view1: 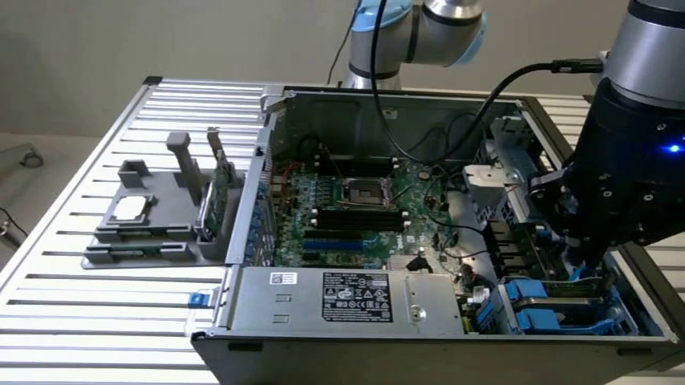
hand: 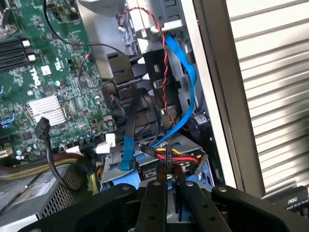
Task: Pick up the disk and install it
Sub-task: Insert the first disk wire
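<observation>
The arm reaches down into the open computer case (view1: pixel 428 357), into the drive corner. The pincer (hand: pixel 171 186) has its two fingers (hand: pixel 153 208) drawn together, with just a sliver of a gap between the tips.

The disk (hand: pixel 113 173) stands on edge in the drive bay by those tips, with only its narrow edge and the blue carrier showing from above. From where I stand I cannot tell whether the tips actually touch it. A cable plug (hand: pixel 182 159) with red, yellow and black wires sits on the bay just beyond the tips, very close to them. A flat blue cable (hand: pixel 187 72) hangs down from further ahead of the pincer and curves in towards the plug, with a twisted red-and-black wire (hand: pixel 164 63) beside it.

Off to one side of the pincer, deeper in the case, lies the green motherboard (view1: pixel 354 200) with a finned silver heatsink (hand: pixel 46 110). The grey power supply (view1: pixel 354 298) sits beside the drive bay, near the pincer.

Well apart from the pincer, outside the case, a grey holder (view1: pixel 139 233) stands on the slatted desk (view1: pixel 96 329).
</observation>
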### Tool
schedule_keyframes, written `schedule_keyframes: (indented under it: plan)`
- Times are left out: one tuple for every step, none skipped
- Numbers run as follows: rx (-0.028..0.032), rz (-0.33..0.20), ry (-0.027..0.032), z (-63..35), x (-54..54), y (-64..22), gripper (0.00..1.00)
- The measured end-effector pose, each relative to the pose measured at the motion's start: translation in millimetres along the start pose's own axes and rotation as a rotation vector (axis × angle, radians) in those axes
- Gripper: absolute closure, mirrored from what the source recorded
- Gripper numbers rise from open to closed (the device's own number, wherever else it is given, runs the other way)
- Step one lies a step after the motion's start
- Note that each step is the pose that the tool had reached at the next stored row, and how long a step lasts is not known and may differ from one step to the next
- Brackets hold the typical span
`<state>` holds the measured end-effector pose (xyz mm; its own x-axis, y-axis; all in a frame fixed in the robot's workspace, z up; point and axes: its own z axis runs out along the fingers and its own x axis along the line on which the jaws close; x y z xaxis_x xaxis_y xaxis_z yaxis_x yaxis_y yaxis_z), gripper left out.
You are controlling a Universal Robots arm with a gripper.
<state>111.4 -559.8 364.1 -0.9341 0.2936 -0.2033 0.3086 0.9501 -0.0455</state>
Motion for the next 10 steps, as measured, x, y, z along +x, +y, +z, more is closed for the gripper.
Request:
schedule_keyframes:
  plan:
    - [0.0149, 0.001, -0.0047, -0.1, 0.0, 0.0, 0.83]
    - [0.0278, 0.002, -0.0087, -0.1, 0.0, 0.0, 0.83]
    - [0.0407, 0.002, -0.0126, 0.0, 0.1, -0.1, 0.83]
    - [0.0523, 0.004, -0.0161, -0.1, 0.2, -0.1, 0.83]
    - [0.0631, 0.005, -0.0193, -0.1, 0.3, -0.1, 0.83]
    - [0.0736, 0.006, -0.0224, -0.1, 0.5, -0.2, 0.83]
    - [0.0849, 0.007, -0.0259, -0.1, 0.7, -0.3, 0.83]
    - [0.0953, 0.006, -0.0293, -0.2, 1.1, -0.4, 0.83]
    - [0.1057, 0.005, -0.0326, -0.3, 1.6, -0.6, 0.83]
    - [0.1157, 0.004, -0.0359, -0.4, 2.1, -0.7, 0.83]
